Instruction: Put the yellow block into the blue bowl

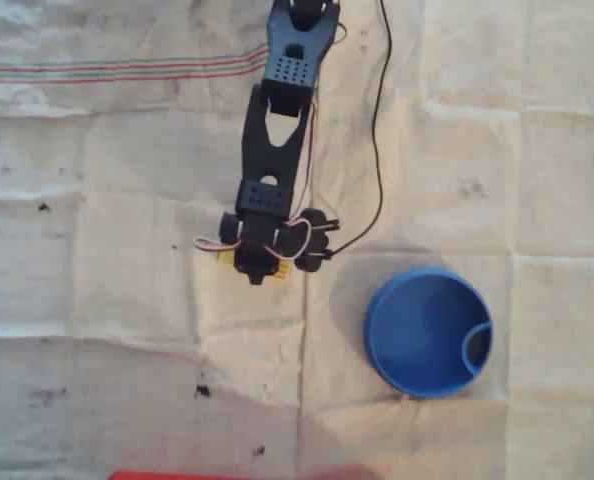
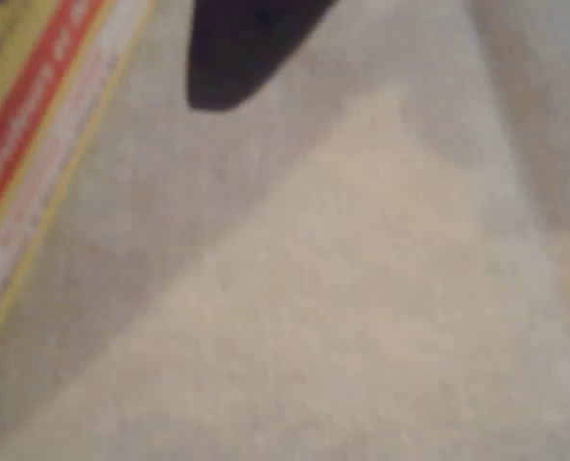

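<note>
The yellow block (image 1: pixel 277 270) shows as slivers of yellow poking out either side of the black end effector (image 1: pixel 259 268), which sits right on top of it in the overhead view; its shape is mostly hidden. I cannot tell whether the end effector is clenched or released. The blue bowl (image 1: pixel 429 332), round with a curved inner partition, lies near, to the lower right, with bare cloth-covered worktop (image 1: pixel 127 300) around it.
</note>
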Motion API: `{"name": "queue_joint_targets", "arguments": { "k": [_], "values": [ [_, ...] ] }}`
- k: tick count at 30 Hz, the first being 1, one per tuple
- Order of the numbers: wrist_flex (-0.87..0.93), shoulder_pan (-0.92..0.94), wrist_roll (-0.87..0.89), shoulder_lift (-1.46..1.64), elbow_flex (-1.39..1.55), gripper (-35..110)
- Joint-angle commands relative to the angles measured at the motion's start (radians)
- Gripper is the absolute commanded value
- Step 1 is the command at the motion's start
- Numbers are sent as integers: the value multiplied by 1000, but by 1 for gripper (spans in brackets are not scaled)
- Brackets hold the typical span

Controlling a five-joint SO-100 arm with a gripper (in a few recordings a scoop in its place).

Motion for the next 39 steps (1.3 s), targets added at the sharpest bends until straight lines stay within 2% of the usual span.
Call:
{"name": "queue_joint_targets", "arguments": {
  "k": [1, 8, 15, 21, 28, 39],
  "values": [
    [-12, 14, -9, 46, -81, 20],
    [-52, 25, 0, 46, -83, -2],
    [-46, 29, -3, 86, -83, 0],
    [20, 8, 0, 301, -81, 0],
    [63, -132, 5, 482, -81, 0],
    [25, -426, -6, 477, -80, 0]
  ]
}}
